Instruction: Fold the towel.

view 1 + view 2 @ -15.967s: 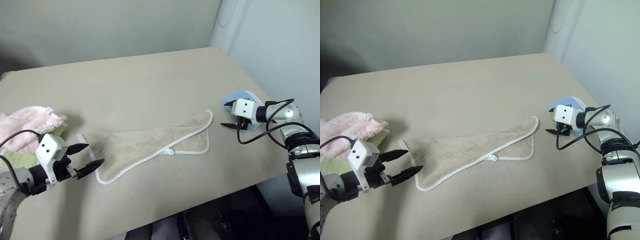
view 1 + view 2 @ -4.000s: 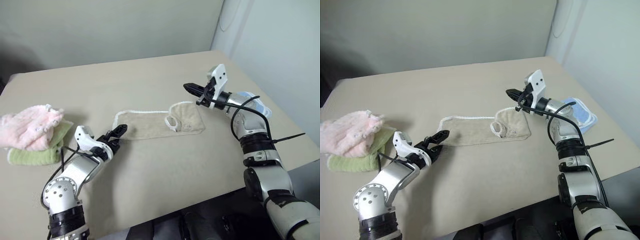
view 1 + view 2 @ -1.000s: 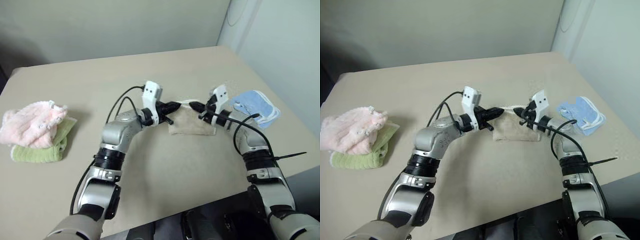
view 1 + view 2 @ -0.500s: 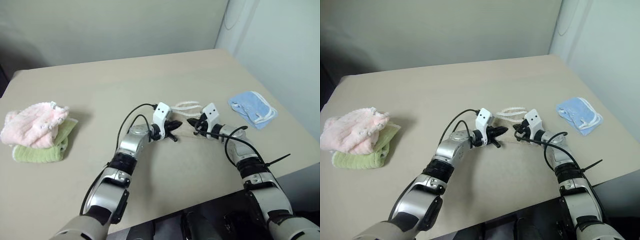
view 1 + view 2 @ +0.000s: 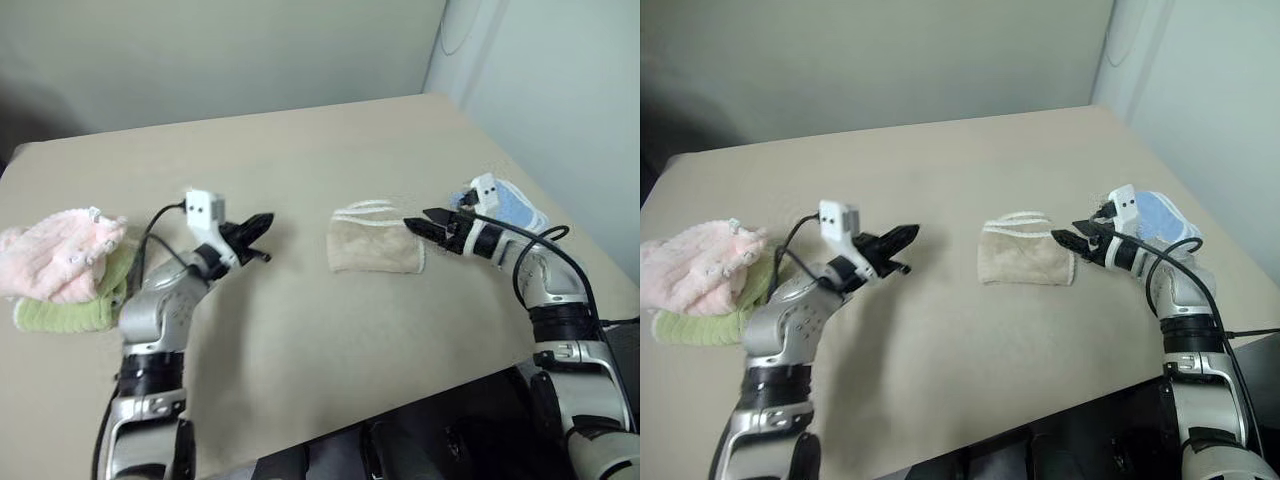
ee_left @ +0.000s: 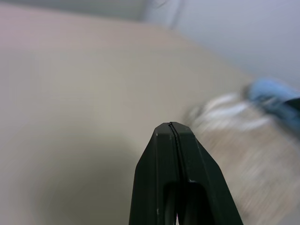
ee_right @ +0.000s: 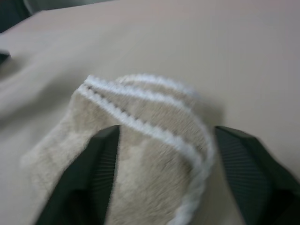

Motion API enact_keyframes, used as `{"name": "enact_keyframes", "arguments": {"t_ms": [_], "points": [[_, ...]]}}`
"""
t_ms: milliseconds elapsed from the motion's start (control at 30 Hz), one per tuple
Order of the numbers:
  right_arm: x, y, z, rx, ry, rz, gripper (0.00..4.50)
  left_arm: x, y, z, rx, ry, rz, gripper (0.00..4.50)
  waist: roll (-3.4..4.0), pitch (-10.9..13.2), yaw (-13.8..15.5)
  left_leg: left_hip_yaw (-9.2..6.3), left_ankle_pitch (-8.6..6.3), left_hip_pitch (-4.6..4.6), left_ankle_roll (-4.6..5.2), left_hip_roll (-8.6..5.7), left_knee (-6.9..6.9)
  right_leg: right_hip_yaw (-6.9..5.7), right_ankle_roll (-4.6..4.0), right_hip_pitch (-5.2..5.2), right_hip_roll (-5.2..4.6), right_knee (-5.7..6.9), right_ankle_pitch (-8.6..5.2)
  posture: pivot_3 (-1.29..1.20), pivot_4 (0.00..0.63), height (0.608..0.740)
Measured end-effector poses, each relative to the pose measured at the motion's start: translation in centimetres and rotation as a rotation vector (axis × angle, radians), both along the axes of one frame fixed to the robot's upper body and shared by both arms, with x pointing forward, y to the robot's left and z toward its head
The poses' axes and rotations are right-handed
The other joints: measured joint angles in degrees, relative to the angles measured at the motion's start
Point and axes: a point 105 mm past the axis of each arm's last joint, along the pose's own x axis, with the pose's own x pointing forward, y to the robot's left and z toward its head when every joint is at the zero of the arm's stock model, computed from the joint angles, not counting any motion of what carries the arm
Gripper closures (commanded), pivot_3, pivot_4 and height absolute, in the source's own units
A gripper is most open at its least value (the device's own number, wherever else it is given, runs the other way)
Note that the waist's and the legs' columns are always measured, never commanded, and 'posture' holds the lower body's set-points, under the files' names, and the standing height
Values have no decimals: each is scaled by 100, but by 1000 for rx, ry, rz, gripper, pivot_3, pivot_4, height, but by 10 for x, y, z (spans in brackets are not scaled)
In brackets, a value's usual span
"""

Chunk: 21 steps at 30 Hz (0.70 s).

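The left gripper (image 5: 252,232) has pulled away from the towel (image 5: 375,243) toward the robot's left and hangs over bare table (image 5: 330,340), its fingers pressed together on nothing. The right gripper (image 5: 1070,241) has let go and sits just beside the towel's right edge, jaws spread wide. A second ago both were at the cloth; now it lies free mid-table as a compact folded bundle, white edging stacked at its far side. Judging by that, the fold looks finished. Farther off, the light blue cloth (image 5: 1165,218) rests by the right arm, the pink towel (image 5: 55,255) on the green towel (image 5: 65,312) at far left
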Motion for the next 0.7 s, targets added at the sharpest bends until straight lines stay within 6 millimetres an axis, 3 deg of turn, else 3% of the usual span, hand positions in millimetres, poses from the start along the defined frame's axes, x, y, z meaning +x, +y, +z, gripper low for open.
{"name": "enact_keyframes", "arguments": {"t_ms": [167, 333, 467, 700], "points": [[8, 9, -19, -36, 59, 17, 22, -26, 27, -7, 8, 8, 73, 4500, 0, 0, 15, -4, -4, -1, 7, 0, -1, -4, -5, -2, -1, -1, -1, 0, 150, 740], [18, 21, -43, -105, 90, 29, 22, -57, 25, -10, 18, 10, 46, 4500, 1, 0, 11, -4, -10, -8, 17, 0, -10, -6, -18, -17, -2, 12, -7, 0, 150, 740], [24, 33, -43, -123, 63, 60, 22, -65, 23, -13, 31, 19, 56, 4500, 0, 0, -10, -6, -25, -2, 44, 1, -7, -6, -32, -20, -1, 35, -6, 0, 150, 740], [21, 39, -39, -93, 77, 111, 2306, -66, 17, -12, 15, 11, 70, 4500, 0, 0, -17, -5, -23, -3, 39, 1, -1, -8, -51, -22, -2, 46, -18, 0, 150, 740]]}}
